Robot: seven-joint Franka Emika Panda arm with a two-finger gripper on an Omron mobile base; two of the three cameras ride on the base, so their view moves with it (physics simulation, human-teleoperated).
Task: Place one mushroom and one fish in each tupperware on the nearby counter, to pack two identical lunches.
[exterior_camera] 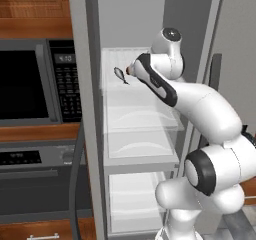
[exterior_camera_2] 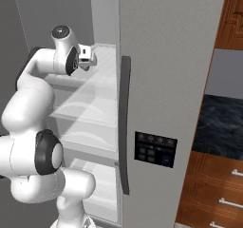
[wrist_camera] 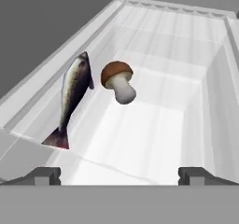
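Looming white in the lower right of the left base view, the arm reaches up into the open fridge (exterior_camera: 95, 134), and its wrist hangs just beside a small dark fish (exterior_camera: 120, 75) resting on the upper shelf (exterior_camera: 140, 109); the fish lies to the left of the hand, its slender body running on a slant, head up and left, tail down and right, close by the wrist. Over to the right base view: the gripper (exterior_camera_2: 90, 58) is pushed in over that same upper shelf, beside the grey fridge door (exterior_camera_2: 166, 80), while the black marble-look counter (exterior_camera_2: 220, 127) sits well apart on the far right, so any carry looks like a long one. Now the hand view, and this is the one that counts: both finger tips (wrist_camera: 44, 175) stand wide apart with nothing between them. Ahead and to the left lies the fish, long axis running away from the hand, tail nearest, head pointing off. Just to its right sits a red-brown mushroom (wrist_camera: 119, 80), tipped over, cap away, pale stem pointing back toward the hand.
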